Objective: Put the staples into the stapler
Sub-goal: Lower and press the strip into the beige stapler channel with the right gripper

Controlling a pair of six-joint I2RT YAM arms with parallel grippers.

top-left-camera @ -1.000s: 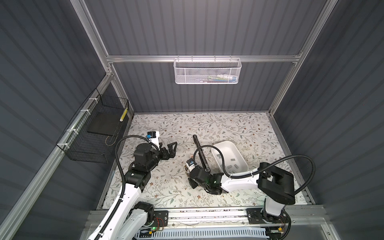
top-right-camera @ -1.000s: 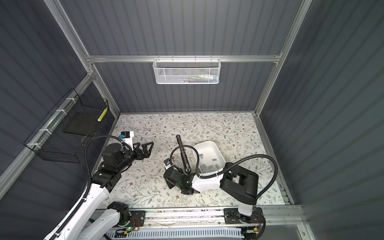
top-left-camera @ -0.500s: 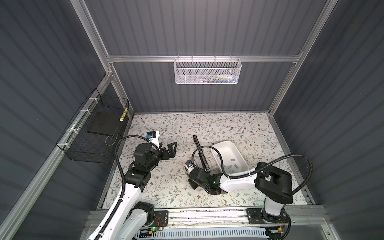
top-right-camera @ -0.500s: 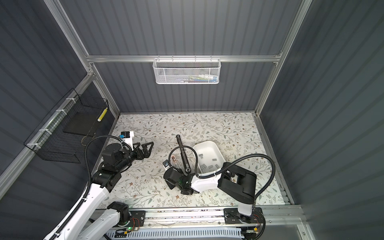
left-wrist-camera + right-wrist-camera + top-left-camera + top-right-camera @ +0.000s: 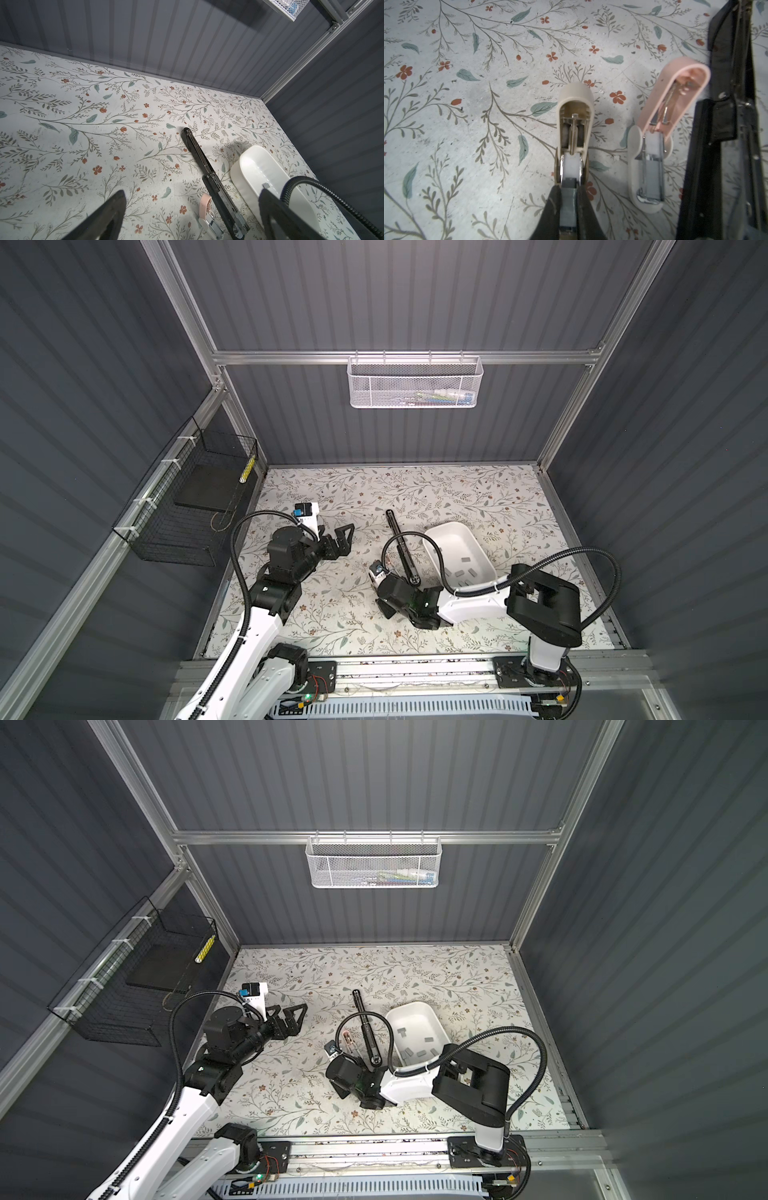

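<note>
My right gripper (image 5: 568, 192) is shut on a grey strip of staples (image 5: 568, 209). The strip lies along the channel of a small cream stapler (image 5: 576, 97) whose lid is swung open flat on the table. In both top views this stapler and the fingertips are hidden under the right wrist (image 5: 397, 593). More staples (image 5: 465, 560) lie as several loose strips in a white tray (image 5: 428, 535). My left gripper (image 5: 343, 537) hangs open and empty left of the staplers, its fingers (image 5: 112, 209) wide apart.
A pink stapler (image 5: 652, 166) lies open beside the cream one, with a grey strip in its channel. A long black stapler (image 5: 401, 547) lies open between it and the tray. A black wire basket (image 5: 187, 506) hangs on the left wall, a white mesh basket (image 5: 415, 381) at the back.
The right arm's elbow has edged slightly to the left. The left arm has not moved.
</note>
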